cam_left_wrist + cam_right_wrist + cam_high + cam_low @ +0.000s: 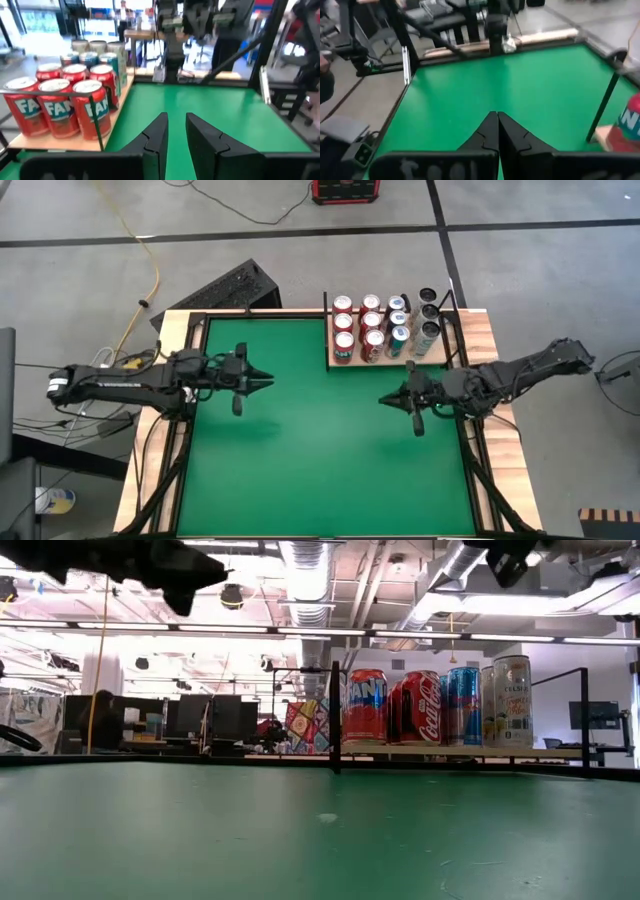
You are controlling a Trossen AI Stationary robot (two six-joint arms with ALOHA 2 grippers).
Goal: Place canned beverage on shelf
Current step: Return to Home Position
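The shelf (441,360) is a pale board with thin black posts, lying at the far right of the green table (320,470). Several cans stand upright on it: red ones (345,330) to the left, blue and pale ones (428,330) to the right. The low view shows the same cans (420,707) on the board (560,752). My left gripper (270,380) hovers slightly open over the table's left part, pointing level toward the right. My right gripper (382,399) hovers shut just short of the shelf's near edge, pointing left. Both hold nothing (176,120) (496,116).
Wooden rails (180,340) border the green surface. A black slanted object (225,285) lies beyond the far left corner, with cables on the floor. Open green surface spreads across the table's middle and near half (300,830).
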